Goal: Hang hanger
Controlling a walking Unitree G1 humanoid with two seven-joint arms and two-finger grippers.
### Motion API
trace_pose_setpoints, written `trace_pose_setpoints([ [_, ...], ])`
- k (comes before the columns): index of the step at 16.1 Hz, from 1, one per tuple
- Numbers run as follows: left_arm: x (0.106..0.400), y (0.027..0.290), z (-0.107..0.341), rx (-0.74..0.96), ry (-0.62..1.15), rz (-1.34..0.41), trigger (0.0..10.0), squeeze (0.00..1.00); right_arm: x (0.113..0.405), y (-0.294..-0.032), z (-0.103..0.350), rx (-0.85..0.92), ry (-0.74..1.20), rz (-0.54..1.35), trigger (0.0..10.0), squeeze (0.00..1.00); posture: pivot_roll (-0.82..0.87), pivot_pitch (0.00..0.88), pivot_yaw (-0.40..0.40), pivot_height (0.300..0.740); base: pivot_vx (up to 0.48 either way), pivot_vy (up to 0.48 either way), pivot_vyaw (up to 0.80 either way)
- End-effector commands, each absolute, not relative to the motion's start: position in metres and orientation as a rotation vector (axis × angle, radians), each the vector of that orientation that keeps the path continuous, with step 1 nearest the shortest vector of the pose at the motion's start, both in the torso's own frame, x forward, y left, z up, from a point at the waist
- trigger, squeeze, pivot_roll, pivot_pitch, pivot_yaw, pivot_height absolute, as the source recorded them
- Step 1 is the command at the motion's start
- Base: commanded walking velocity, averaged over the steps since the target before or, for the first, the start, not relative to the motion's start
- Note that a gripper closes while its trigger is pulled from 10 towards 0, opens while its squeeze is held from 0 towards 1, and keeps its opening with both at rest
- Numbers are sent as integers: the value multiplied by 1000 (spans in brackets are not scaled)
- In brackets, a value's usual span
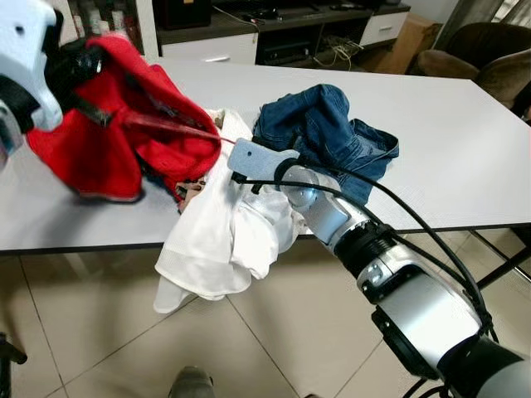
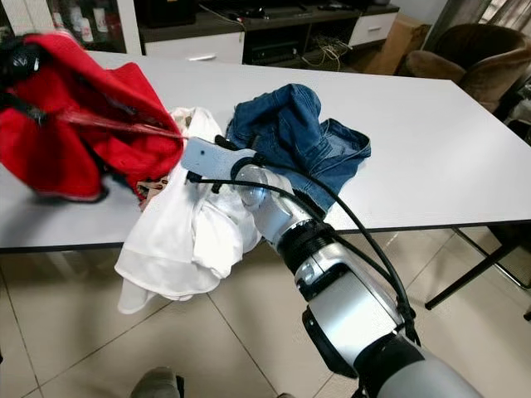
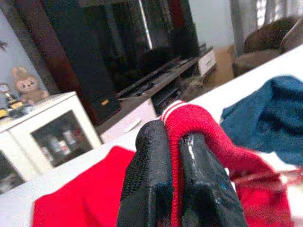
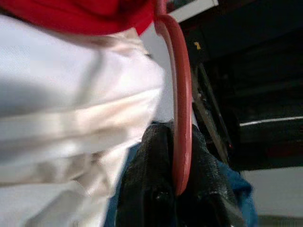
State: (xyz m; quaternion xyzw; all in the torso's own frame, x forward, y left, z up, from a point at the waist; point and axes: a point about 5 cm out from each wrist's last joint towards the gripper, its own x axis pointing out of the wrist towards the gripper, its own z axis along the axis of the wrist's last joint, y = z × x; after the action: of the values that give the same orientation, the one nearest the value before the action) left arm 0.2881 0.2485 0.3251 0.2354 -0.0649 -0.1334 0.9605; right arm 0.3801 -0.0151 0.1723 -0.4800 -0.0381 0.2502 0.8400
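Observation:
A red garment [image 1: 124, 141] is held up over the left part of the white table [image 1: 465, 149]. My left gripper [image 1: 83, 60] is shut on its ribbed edge, seen close up in the left wrist view, where the fingers [image 3: 147, 175] pinch the red cloth [image 3: 189, 118]. A thin red hanger [image 1: 178, 127] runs from inside the garment toward my right wrist [image 1: 257, 159]. My right gripper [image 4: 177, 189] is shut on the hanger's curved hook [image 4: 182, 94]. From the head views its fingertips are hidden behind the wrist housing.
A white garment [image 1: 220, 240] hangs over the table's near edge under my right arm. Crumpled blue jeans [image 1: 332, 133] lie just behind it. A low TV cabinet [image 1: 274, 33] stands beyond the table and a brown armchair [image 1: 489, 58] at far right. Tiled floor lies below.

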Motion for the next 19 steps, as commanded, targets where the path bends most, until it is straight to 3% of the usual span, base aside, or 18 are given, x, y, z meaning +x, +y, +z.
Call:
trace_pose_setpoints([
  [1, 279, 245, 332, 514, -179, -279, 10000, 0, 387, -24, 181, -1020, -74, 470, 10000, 0, 205, 0, -94, 740, 0, 0, 0],
  [6, 253, 283, 313, 444, -125, -126, 10000, 0, 390, -31, 182, -938, -81, 456, 10000, 0, 222, 0, -107, 740, 0, 0, 0],
  [11, 246, 294, 301, 297, -140, -40, 10000, 0, 394, -51, 179, -956, -112, 375, 10000, 0, 220, 0, -113, 740, 0, 0, 0],
  [13, 251, 288, 310, 225, -188, -54, 10000, 0, 391, -44, 180, -1013, -168, 397, 10000, 0, 210, 0, -108, 740, 0, 0, 0],
  [16, 255, 260, 309, 228, -191, -213, 10000, 0, 389, -30, 183, -1011, -181, 396, 10000, 0, 205, 0, -100, 740, 0, 0, 0],
  [19, 254, 246, 318, 225, -225, -265, 10000, 0, 389, -22, 180, -1054, -168, 388, 10000, 0, 210, 0, -100, 740, 0, 0, 0],
])
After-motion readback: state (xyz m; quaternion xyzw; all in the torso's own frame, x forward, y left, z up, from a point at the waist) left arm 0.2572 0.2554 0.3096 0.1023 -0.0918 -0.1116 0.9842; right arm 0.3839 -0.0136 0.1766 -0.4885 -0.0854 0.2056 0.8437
